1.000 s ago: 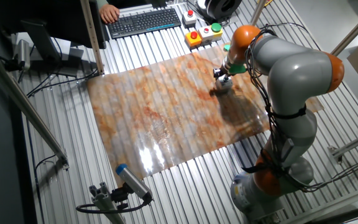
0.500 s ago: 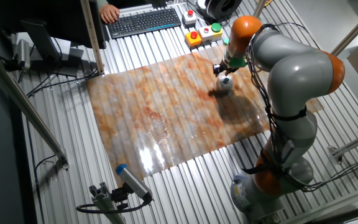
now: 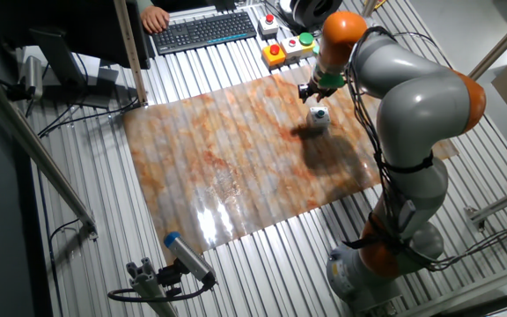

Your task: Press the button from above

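The button (image 3: 319, 116) is a small white cube with a small round top. It sits on the marbled orange mat (image 3: 236, 158), toward the mat's far right. My gripper (image 3: 312, 92) hangs just above and slightly behind the button, apart from it, and points down. Its fingertips are dark and small in this view. They are partly open. The grey and orange arm (image 3: 412, 97) bends over the mat's right side.
An orange box with a red button (image 3: 275, 54) and a yellow box with a larger green button (image 3: 304, 42) stand behind the mat. A keyboard (image 3: 205, 31) and a person's hand (image 3: 154, 16) are at the back. A blue-tipped tool (image 3: 187, 255) lies in front.
My gripper has risen and moved back from the button. One second ago it was down on the button. The button now shows uncovered.
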You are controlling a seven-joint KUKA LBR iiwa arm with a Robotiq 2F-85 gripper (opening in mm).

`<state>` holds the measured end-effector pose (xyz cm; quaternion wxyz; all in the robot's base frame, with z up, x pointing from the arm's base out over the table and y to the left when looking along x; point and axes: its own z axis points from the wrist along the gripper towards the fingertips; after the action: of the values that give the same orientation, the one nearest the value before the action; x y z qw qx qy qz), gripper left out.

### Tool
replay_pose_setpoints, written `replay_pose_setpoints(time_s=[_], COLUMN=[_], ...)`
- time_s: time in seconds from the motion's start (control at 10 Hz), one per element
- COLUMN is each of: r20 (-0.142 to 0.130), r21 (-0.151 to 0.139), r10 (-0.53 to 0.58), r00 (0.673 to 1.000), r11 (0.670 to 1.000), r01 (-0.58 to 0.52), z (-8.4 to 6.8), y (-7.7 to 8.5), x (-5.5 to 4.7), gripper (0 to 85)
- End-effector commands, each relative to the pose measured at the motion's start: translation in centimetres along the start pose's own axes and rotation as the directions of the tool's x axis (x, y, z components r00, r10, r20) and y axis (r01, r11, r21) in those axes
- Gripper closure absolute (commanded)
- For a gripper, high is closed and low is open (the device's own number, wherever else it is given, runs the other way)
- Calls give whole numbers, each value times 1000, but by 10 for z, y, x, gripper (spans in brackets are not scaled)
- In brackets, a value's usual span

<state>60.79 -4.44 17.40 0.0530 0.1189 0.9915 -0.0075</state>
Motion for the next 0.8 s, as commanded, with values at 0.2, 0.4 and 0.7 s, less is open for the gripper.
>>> replay_pose_setpoints(time_s=[0.2,0.4,0.7], r20=[-56,-53,-53], r21=[-107,-100,-78], r10=[6,-6,-5], r00=[998,999,999], r11=[994,995,997], r01=[-12,1,0], z=[-7,-7,-7], y=[17,17,17], x=[-4,-4,-4], gripper=[850,850,850])
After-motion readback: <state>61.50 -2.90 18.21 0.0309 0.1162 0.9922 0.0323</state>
